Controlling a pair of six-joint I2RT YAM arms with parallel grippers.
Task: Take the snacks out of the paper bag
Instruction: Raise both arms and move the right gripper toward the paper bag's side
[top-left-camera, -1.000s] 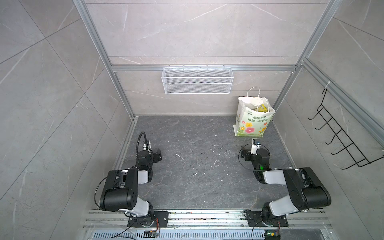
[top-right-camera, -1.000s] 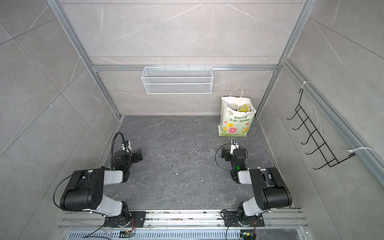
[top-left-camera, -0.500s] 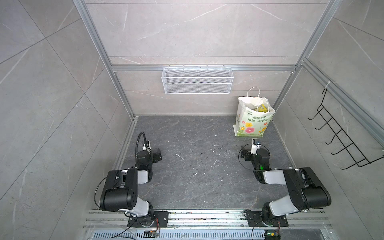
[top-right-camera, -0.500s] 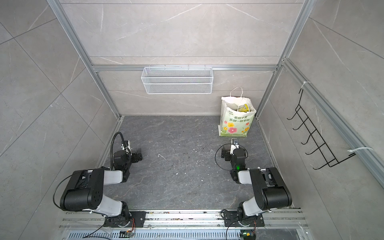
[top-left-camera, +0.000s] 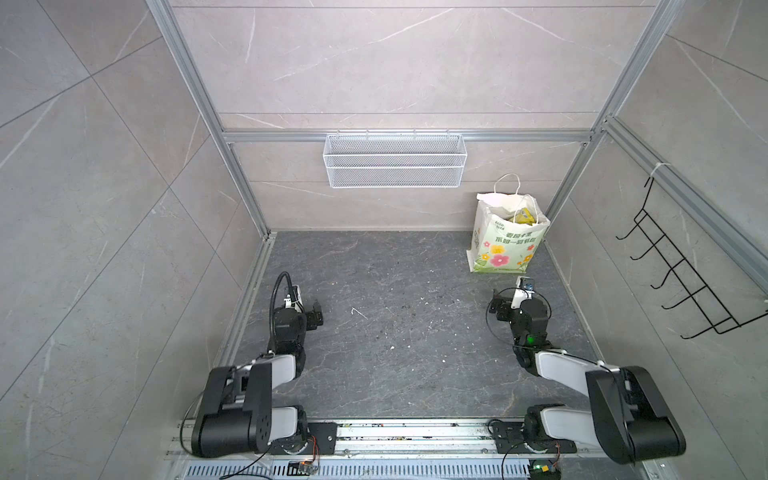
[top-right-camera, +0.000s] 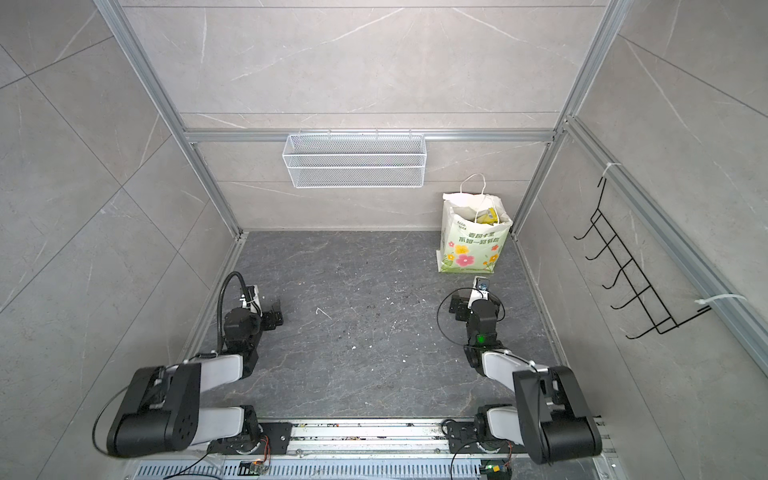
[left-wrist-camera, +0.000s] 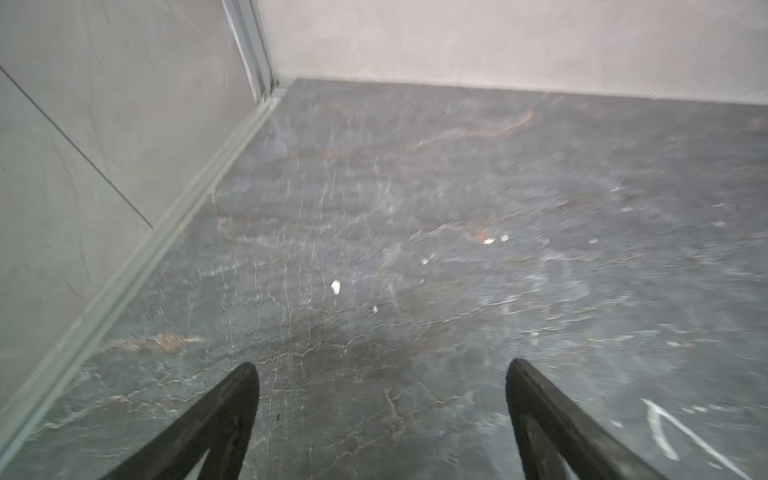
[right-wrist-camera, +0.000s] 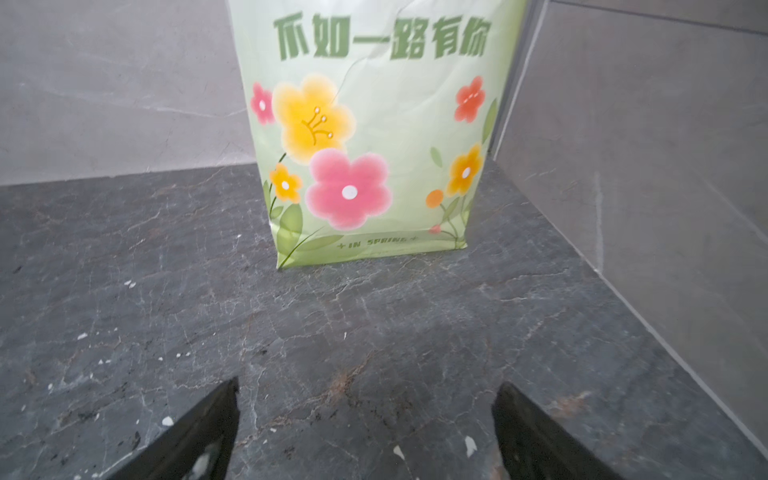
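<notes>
The paper bag (top-left-camera: 505, 245) (top-right-camera: 473, 247) stands upright in the far right corner, its pale green flowered front (right-wrist-camera: 365, 145) facing my right gripper. Its mouth is open, and a yellow snack packet (top-left-camera: 524, 216) (top-right-camera: 488, 216) shows inside; any other snacks are hidden. My right gripper (right-wrist-camera: 366, 382) is open and empty, low over the dark floor a short way in front of the bag. My left gripper (left-wrist-camera: 382, 363) is open and empty too, over bare floor near the left wall. In both top views the two arms (top-left-camera: 286, 328) (top-left-camera: 528, 324) sit folded near the front.
A white wire mesh basket (top-left-camera: 395, 166) hangs on the back wall. A black hook rack (top-left-camera: 681, 274) is on the right wall. Small white scraps (top-left-camera: 358, 312) dot the floor. Walls and an aluminium post (top-left-camera: 569, 183) close in beside the bag.
</notes>
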